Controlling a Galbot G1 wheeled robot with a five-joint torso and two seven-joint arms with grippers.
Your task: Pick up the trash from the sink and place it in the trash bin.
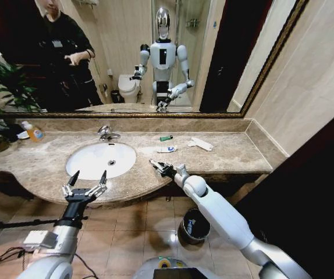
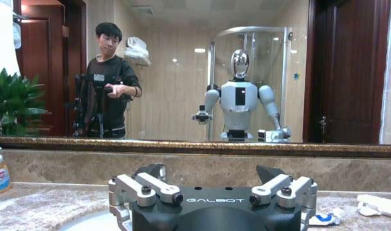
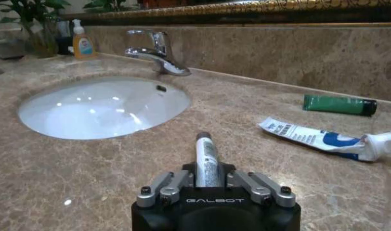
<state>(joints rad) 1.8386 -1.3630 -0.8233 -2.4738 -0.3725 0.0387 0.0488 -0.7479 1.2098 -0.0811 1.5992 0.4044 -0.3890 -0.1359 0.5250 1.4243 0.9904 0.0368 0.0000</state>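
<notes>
I am closing my right gripper on a small tube (image 3: 206,154) over the counter's front edge, and should get it pinched before swinging toward the trash bin (image 1: 194,226) below.

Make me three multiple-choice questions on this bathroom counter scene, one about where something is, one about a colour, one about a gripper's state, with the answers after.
1. Where does the trash bin stand?
A. On the floor under the counter edge
B. Inside the sink
C. On the counter by the faucet

2. What colour is the small tube lying nearest the backsplash?
A. Orange
B. Green with a dark cap
C. Pink

3. How is the right gripper?
A. Wide open over the sink
B. Closing on a slim grey tube
C. Resting inside the bin

Answers:
A, the head view shows the bin on the tiles beside the right arm.
B, the right wrist view shows its green body.
B, the slim grey tube sticks out between its fingers.
</notes>
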